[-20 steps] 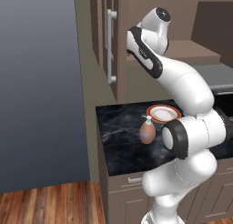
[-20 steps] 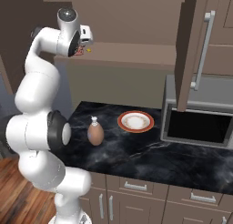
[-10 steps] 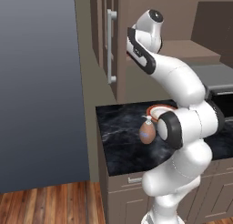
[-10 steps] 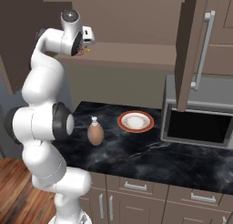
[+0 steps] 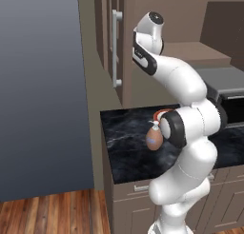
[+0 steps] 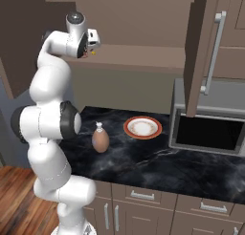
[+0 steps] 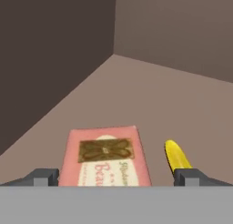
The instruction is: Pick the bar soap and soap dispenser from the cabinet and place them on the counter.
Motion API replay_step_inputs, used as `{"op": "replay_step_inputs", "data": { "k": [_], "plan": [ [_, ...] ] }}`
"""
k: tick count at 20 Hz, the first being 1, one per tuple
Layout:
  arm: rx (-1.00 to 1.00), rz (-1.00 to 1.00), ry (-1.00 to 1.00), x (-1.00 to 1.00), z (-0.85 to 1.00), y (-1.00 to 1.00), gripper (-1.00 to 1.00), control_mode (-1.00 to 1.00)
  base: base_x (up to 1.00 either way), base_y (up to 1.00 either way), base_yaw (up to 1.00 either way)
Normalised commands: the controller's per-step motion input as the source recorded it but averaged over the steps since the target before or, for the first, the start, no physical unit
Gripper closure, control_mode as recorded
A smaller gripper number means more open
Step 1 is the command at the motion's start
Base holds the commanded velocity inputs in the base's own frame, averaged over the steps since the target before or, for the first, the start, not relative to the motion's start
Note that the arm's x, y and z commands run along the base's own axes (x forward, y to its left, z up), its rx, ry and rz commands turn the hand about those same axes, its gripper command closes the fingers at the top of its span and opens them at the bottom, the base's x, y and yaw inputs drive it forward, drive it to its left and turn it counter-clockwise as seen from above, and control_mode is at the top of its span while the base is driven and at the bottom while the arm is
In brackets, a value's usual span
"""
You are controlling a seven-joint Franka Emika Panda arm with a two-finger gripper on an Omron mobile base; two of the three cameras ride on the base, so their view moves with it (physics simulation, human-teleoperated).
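On the cabinet (image 6: 143,19) shelf lies the bar soap (image 7: 107,157), a flat pinkish-orange block with a gold label. My gripper (image 7: 116,175) is open, with a fingertip on either side of the soap's near end and not touching it. From the right base view the gripper (image 6: 92,47) reaches into the cabinet at shelf height. The soap dispenser (image 6: 100,139), a brown bottle with a white pump, stands upright on the black counter (image 6: 143,162). It also shows beside my elbow as the soap dispenser (image 5: 153,137) on the counter (image 5: 124,147).
A yellow curved object (image 7: 176,155) lies on the shelf just right of the soap, by my right fingertip. A white plate with a red rim (image 6: 142,127) sits on the counter next to the microwave (image 6: 206,131). The open cabinet door (image 6: 206,52) hangs over the microwave.
The hand has edged slightly further in over the shelf while the elbow swung a little to the left. The dispenser and plate have not moved.
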Motion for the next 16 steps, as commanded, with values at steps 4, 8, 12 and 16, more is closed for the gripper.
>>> {"op": "replay_step_inputs", "data": {
  "k": [4, 8, 12, 16],
  "plan": [
    [0.0, 0.01, 0.04, 0.13, -0.07, 0.01, -1.0, -1.0, 0.0, 0.0, 0.0],
    [0.0, 0.0, 0.05, 0.0, -0.16, 0.03, 1.0, -1.0, 0.0, 0.0, 0.0],
    [0.0, 0.0, 0.01, 0.0, -0.09, 0.0, 1.0, -1.0, 0.0, 0.0, 0.0],
    [0.0, 0.0, 0.0, 0.0, 0.02, 0.0, 1.0, -1.0, 0.0, 0.0, 0.0]
  ]
}}
